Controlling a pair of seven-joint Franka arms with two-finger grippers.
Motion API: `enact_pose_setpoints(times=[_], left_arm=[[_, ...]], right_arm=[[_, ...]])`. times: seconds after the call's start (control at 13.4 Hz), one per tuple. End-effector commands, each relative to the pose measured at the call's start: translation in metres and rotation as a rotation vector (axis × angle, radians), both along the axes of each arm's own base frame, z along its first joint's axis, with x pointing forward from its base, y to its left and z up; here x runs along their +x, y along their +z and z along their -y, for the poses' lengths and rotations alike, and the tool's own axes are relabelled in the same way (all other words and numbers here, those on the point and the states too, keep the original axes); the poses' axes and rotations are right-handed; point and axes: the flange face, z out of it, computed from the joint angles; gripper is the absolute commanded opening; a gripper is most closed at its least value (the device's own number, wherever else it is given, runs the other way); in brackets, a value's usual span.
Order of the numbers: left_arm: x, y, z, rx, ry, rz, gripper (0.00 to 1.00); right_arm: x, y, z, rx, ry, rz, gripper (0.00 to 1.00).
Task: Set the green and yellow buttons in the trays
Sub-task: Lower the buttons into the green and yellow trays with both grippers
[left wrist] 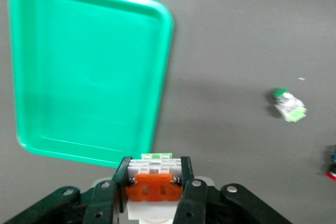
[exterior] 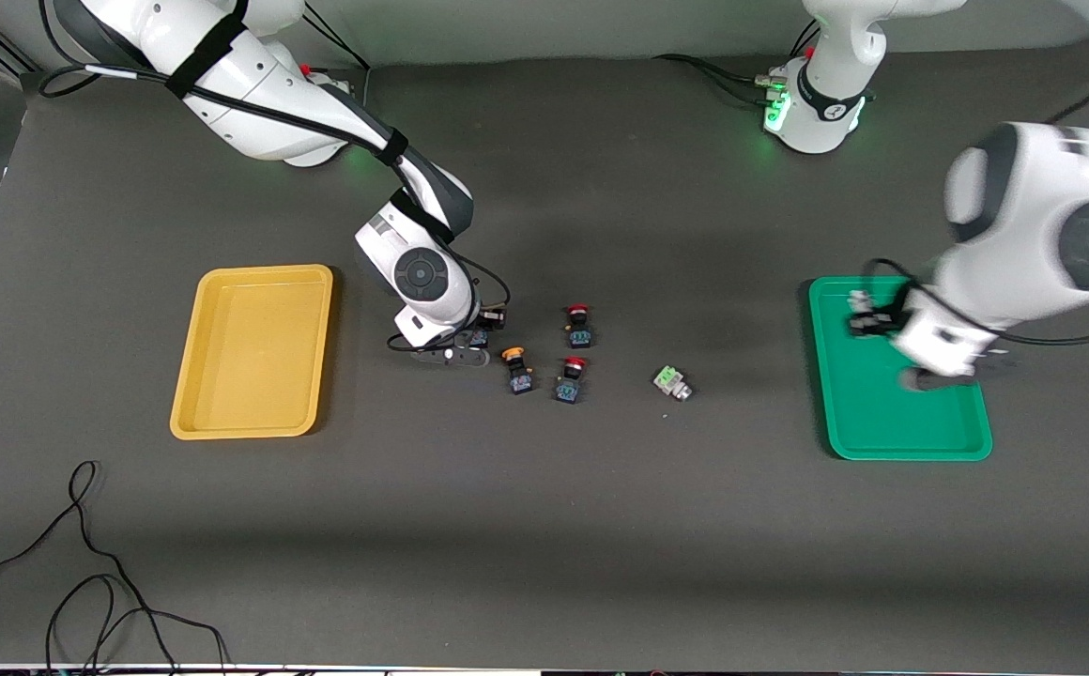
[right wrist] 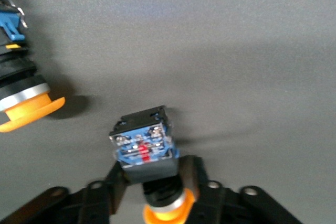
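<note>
1. My right claw point(right wrist: 152, 190) pinches a yellow-capped button point(right wrist: 144, 148) low on the surface beside the yellow tray point(exterior: 253, 352); I lift straight.
2. My left claw point(left wrist: 155, 184) grips a pale green-faced button point(left wrist: 155, 174) over the green tray point(exterior: 901, 376) (lower before releasing).

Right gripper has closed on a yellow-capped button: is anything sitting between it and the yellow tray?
Nothing visible. The right gripper holds a yellow-capped button at the table, and only bare table lies between it and the yellow tray. The other buttons lie toward the left arm's end.
</note>
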Motion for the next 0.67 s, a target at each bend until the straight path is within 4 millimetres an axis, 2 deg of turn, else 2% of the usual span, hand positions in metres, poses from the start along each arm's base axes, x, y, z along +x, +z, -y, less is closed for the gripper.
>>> enact_pose_setpoints(times=[0.0, 0.22, 0.45, 0.6], left_arm=[[0.001, -0.028, -0.040, 0.009, -0.065, 0.035, 0.03], [-0.006, -0.114, -0.048, 0.035, -0.114, 0.105, 0.03], [-0.018, -0.193, -0.045, 0.034, -0.156, 0.153, 0.03], [-0.021, -0.232, -0.043, 0.030, -0.183, 0.145, 0.03]], right_arm=[[0.002, 0.006, -0.004, -0.033, 0.032, 0.054, 0.00], [0.011, 0.036, 0.006, -0.064, 0.027, 0.071, 0.00], [0.026, 0.103, 0.041, -0.143, 0.071, 0.082, 0.00], [0.029, 0.144, 0.068, -0.152, 0.136, 0.059, 0.00]])
